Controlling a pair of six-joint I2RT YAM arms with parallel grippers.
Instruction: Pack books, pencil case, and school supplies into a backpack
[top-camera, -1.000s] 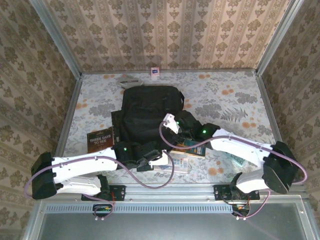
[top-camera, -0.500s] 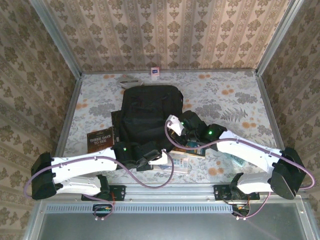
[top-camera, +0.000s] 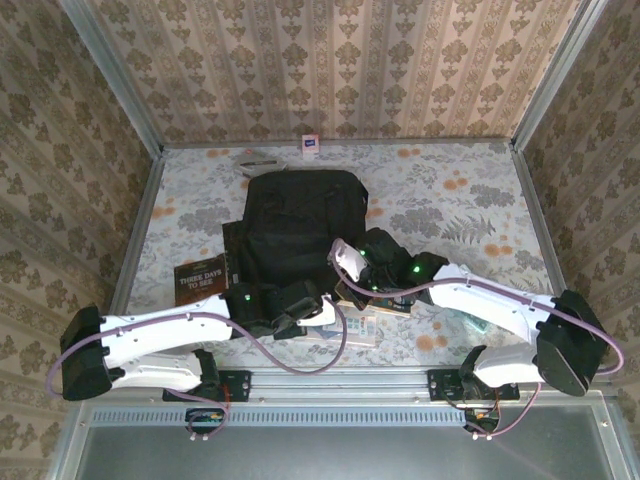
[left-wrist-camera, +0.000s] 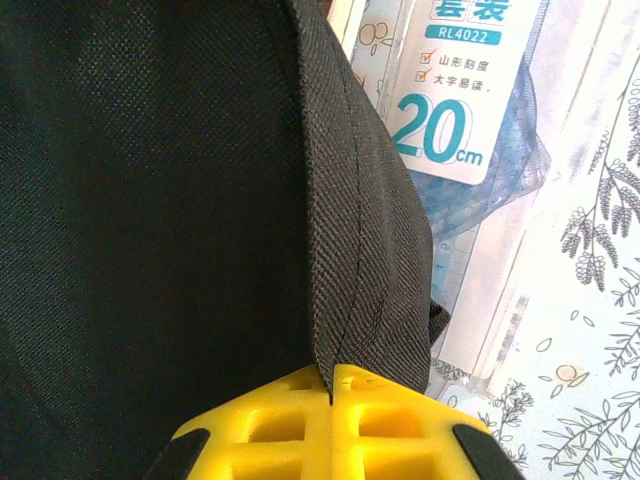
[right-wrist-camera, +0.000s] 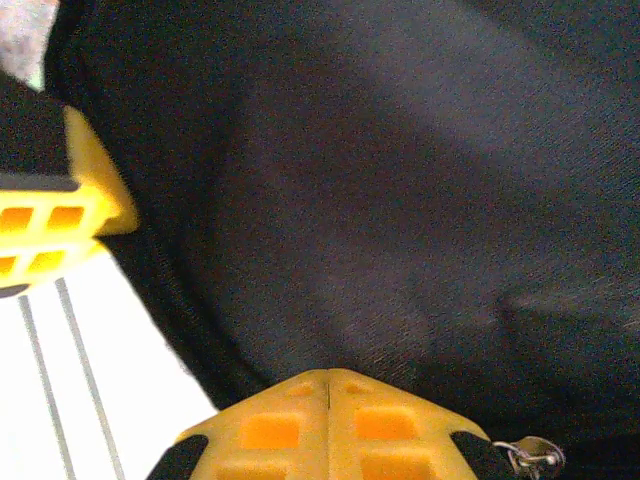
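Observation:
The black backpack (top-camera: 300, 220) lies flat mid-table. My left gripper (top-camera: 312, 298) is at its near edge, and its yellow fingers (left-wrist-camera: 300, 415) are shut on the fabric rim (left-wrist-camera: 365, 230). My right gripper (top-camera: 342, 275) is just to the right, shut (right-wrist-camera: 329, 378) with black backpack fabric (right-wrist-camera: 400, 200) running into its tips. A brown book (top-camera: 200, 282) lies left of the backpack, and another book (top-camera: 388, 298) sits under the right arm. A pink-white packet (top-camera: 310, 143) leans on the back wall. I cannot pick out the pencil case.
A clear ruler pack printed 20 cm (left-wrist-camera: 465, 110) lies on the table beside the left gripper, seen pale (top-camera: 345, 330) near the front edge. A teal item (top-camera: 472, 320) lies partly under the right arm. A grey object (top-camera: 258, 160) sits behind the backpack. Walls close in three sides.
My right gripper has shifted a little toward the near edge and closer to the left gripper, staying shut. The left arm has barely moved.

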